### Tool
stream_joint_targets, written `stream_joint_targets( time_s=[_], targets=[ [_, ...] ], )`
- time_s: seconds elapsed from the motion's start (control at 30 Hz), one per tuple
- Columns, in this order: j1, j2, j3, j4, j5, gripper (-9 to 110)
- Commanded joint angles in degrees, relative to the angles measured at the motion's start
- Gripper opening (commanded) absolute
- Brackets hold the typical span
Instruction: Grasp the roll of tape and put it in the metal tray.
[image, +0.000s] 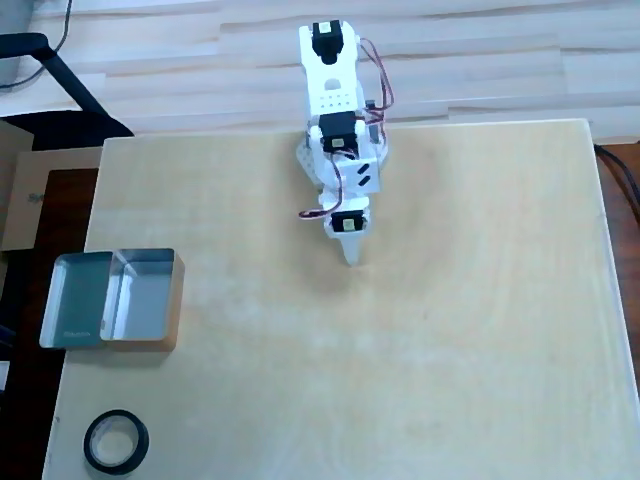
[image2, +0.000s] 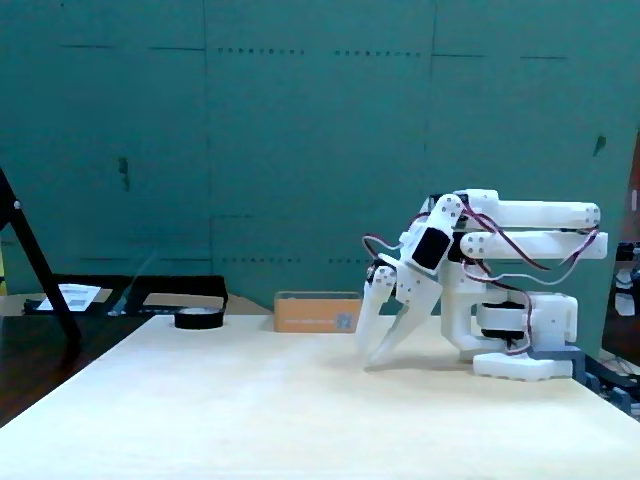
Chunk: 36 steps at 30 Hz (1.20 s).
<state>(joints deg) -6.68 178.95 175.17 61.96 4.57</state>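
Black roll of tape (image: 116, 441) sits near the table's (image: 450, 350) lower-left corner in the overhead view, far from my gripper (image: 351, 260) and down-left of the jaws. Metal tray (image: 112, 299) lies well left of the jaws, above the tape on that side, apart from the roll. Gripper is folded close to the arm's (image: 333, 100) base, tips pointing down just above the wood; in the fixed view (image2: 372, 362) the two fingers converge at the tips, so I read the jaws as together, holding nothing.

Risks as I judge them: long reach to the roll near the edge, so a sloppy approach could push it off the table. Swinging low could clip the tray wall. Jaws must part first or they'll just bump the ring.

Count: one tape roll, one tray with two compartments, one arm.
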Motion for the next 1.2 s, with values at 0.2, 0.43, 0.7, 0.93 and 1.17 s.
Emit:
stream_joint_targets(
  time_s=[0.2, 0.43, 0.7, 0.93, 1.17],
  targets=[
    [0.5, 16.5, -0.7, -0.1, 0.6, 0],
    [0.4, 16.5, -0.7, -0.1, 0.6, 0],
    [0.4, 16.5, -0.7, -0.1, -0.1, 0],
    [0.4, 16.5, -0.7, -0.2, -4.8, 0],
    [0.4, 16.5, -0.7, -0.2, -4.8, 0]
  ],
)
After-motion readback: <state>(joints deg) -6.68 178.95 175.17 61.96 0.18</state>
